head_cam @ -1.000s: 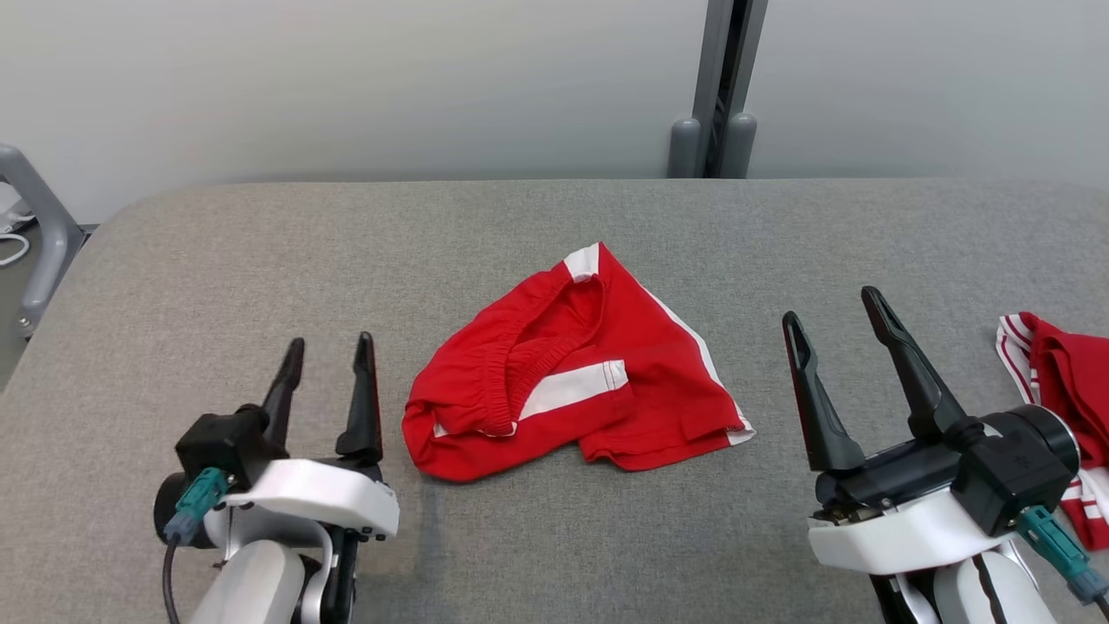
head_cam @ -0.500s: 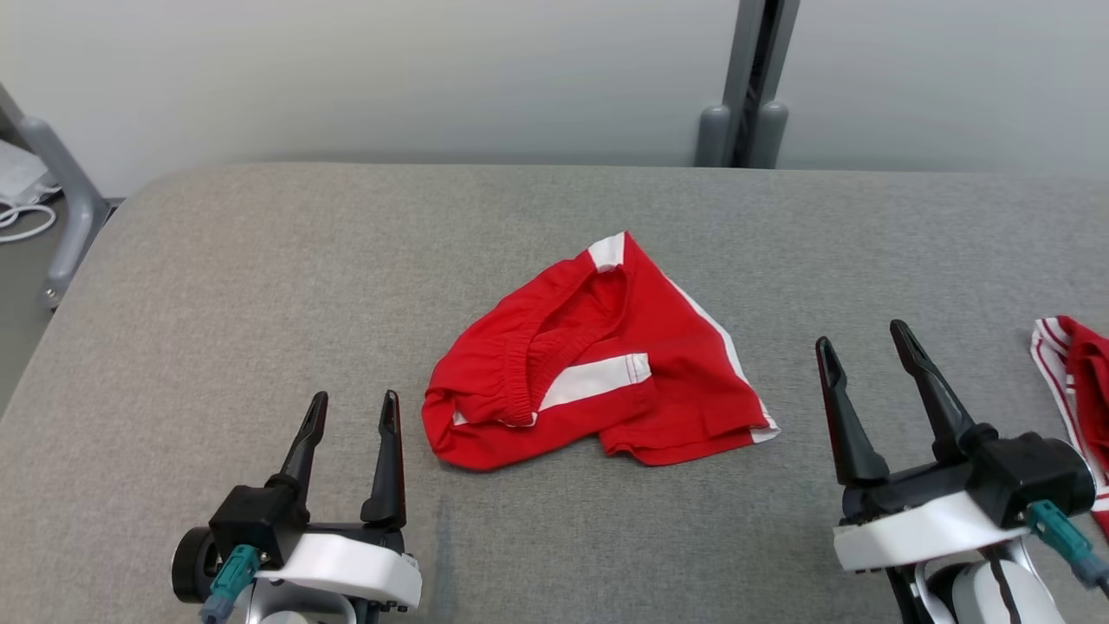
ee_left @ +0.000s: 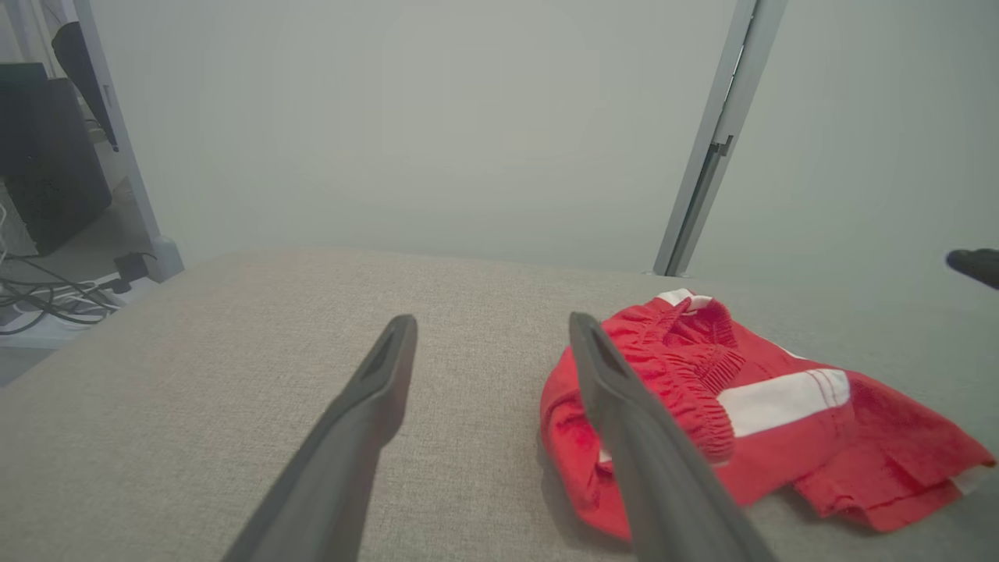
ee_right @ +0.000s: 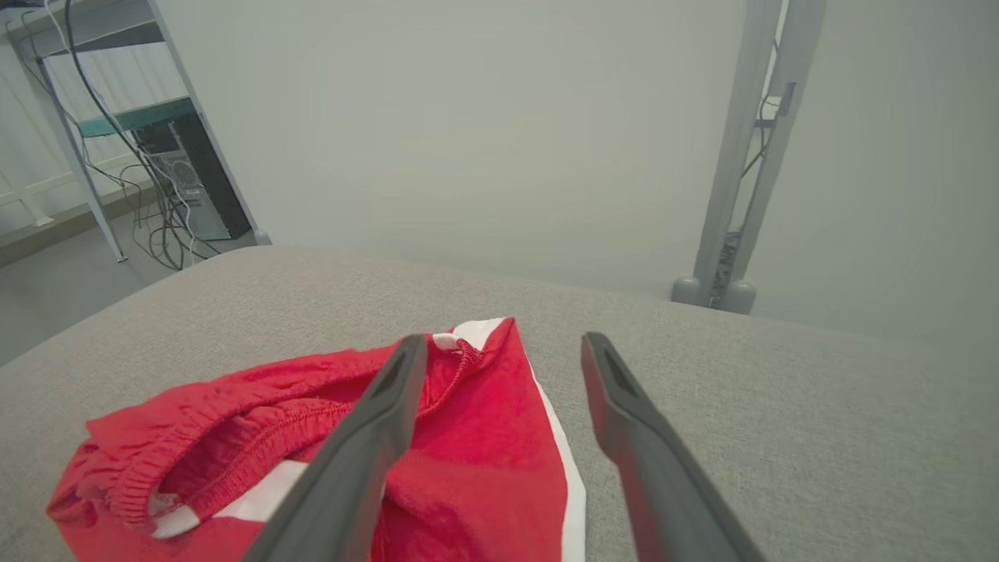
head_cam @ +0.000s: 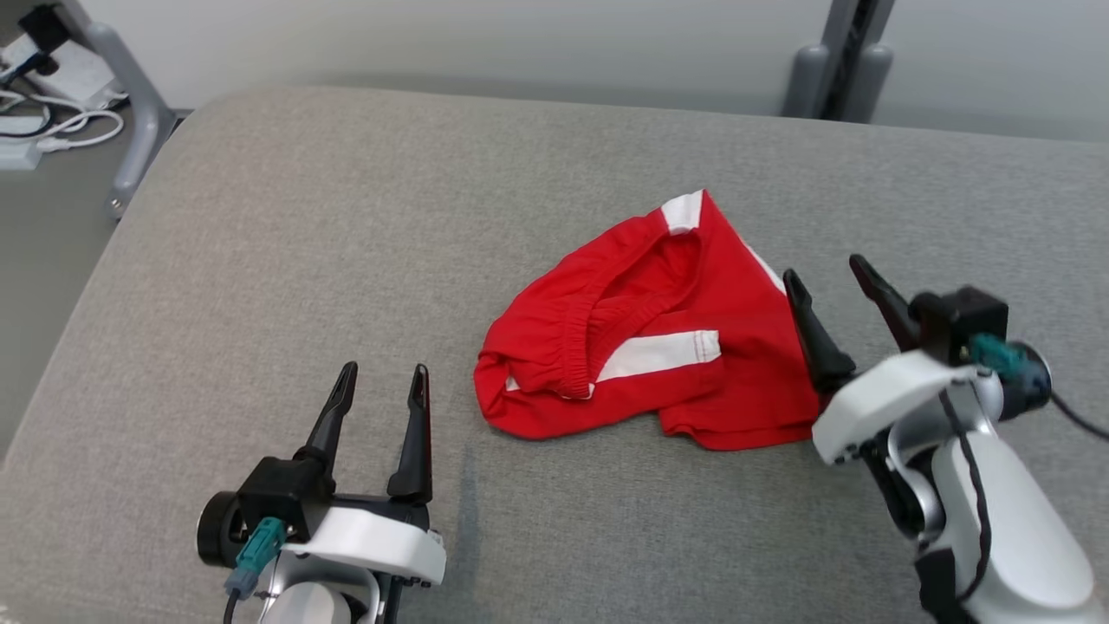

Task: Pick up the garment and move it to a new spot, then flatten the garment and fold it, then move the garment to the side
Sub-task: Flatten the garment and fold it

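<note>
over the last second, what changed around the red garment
The head camera swung, so the whole picture shifted. Relative to the garment, the right tool moved in to its right edge, open, one finger over the cloth; nothing was taken hold of. The left tool stayed open by its left end, and the garment stayed crumpled.

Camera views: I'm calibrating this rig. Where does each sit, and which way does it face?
Head view: on the head, looking forward and down at the red shorts on the grey padded table; left gripper and right gripper show, both open.
Left wrist view: on the left wrist, looking along its fingers, shorts to the right.
Right wrist view: on the right wrist, looking along its fingers over the shorts.
All share the shorts and table.
</note>
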### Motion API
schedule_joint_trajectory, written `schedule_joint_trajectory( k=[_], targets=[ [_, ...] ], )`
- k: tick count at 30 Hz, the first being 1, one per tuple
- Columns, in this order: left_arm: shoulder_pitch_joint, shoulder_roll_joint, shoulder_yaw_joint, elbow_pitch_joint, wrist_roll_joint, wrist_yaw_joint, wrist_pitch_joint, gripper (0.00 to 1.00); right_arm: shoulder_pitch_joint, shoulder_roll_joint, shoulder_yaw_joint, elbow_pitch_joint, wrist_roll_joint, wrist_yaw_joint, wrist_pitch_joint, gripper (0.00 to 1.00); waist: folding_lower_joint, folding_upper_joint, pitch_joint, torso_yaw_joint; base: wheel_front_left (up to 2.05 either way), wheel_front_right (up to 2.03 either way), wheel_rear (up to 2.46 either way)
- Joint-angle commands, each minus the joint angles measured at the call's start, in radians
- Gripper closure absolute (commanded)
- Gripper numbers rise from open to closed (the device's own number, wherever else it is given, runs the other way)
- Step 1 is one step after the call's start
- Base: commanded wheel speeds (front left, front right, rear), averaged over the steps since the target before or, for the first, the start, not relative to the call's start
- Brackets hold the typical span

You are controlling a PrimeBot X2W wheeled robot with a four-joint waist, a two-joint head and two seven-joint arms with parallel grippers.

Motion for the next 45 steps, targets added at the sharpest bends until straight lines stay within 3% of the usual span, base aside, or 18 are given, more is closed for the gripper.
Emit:
schedule_joint_trajectory(
  k=[1, 10, 20, 21, 22, 23, 31, 43, 44, 45],
  targets=[
    [-0.024, 0.002, -0.008, 0.0, -0.007, -0.004, -0.004, 0.0, -0.043, -0.021, 0.013, 0.037, 0.023, 0.0, 0.027, 0.0, 0.0, -0.0001, 0.025, 0.028, 0.0, 0.0, 0.0],
    [-0.069, 0.002, -0.098, -0.016, -0.082, 0.038, -0.004, 0.0, -0.287, -0.085, 0.054, 0.316, 0.199, 0.0, 0.172, 0.0, 0.0, -0.0001, 0.103, 0.136, 0.0, 0.0, 0.0],
    [-0.084, 0.002, -0.135, -0.03, -0.12, 0.059, -0.004, 0.0, -0.402, -0.146, 0.16, 0.491, 0.261, 0.0, 0.222, 0.0, 0.0, -0.0001, 0.141, 0.209, 0.0, 0.0, 0.0],
    [-0.086, 0.002, -0.139, -0.031, -0.125, 0.06, -0.004, 0.0, -0.411, -0.153, 0.169, 0.505, 0.26, 0.0, 0.222, 0.1, 0.0, -0.0001, 0.145, 0.214, 0.0, 0.0, 0.0],
    [-0.086, 0.002, -0.143, -0.032, -0.126, 0.062, -0.004, 0.0, -0.421, -0.162, 0.182, 0.513, 0.252, 0.0, 0.217, 0.91, 0.0, -0.0001, 0.148, 0.219, 0.0, 0.0, 0.0],
    [-0.088, 0.002, -0.148, -0.034, -0.129, 0.063, -0.004, 0.0, -0.435, -0.172, 0.191, 0.522, 0.243, 0.0, 0.204, 1.0, 0.0, -0.0001, 0.151, 0.223, 0.0, 0.0, 0.0],
    [-0.091, 0.002, -0.17, -0.034, -0.147, 0.071, -0.004, 0.0, -0.581, -0.191, 0.212, 0.563, 0.23, 0.0, 0.097, 1.0, 0.0, -0.0001, 0.157, 0.249, 0.0, 0.0, 0.0],
    [-0.097, 0.002, -0.206, -0.032, -0.178, 0.079, -0.004, 0.0, -0.804, -0.134, 0.303, 0.694, 0.191, 0.0, 0.048, 1.0, 0.0, -0.0001, 0.156, 0.322, 0.0, 0.0, 0.0],
    [-0.095, 0.002, -0.208, -0.031, -0.177, 0.078, -0.004, 0.0, -0.814, -0.13, 0.314, 0.707, 0.183, 0.0, 0.037, 0.65, 0.0, -0.0001, 0.156, 0.326, 0.0, 0.0, 0.0],
    [-0.092, 0.002, -0.207, -0.03, -0.18, 0.079, -0.004, 0.0, -0.818, -0.124, 0.323, 0.723, 0.18, 0.0, 0.031, 0.0, 0.0, -0.0001, 0.156, 0.329, 0.0, 0.0, 0.0]
  ],
)
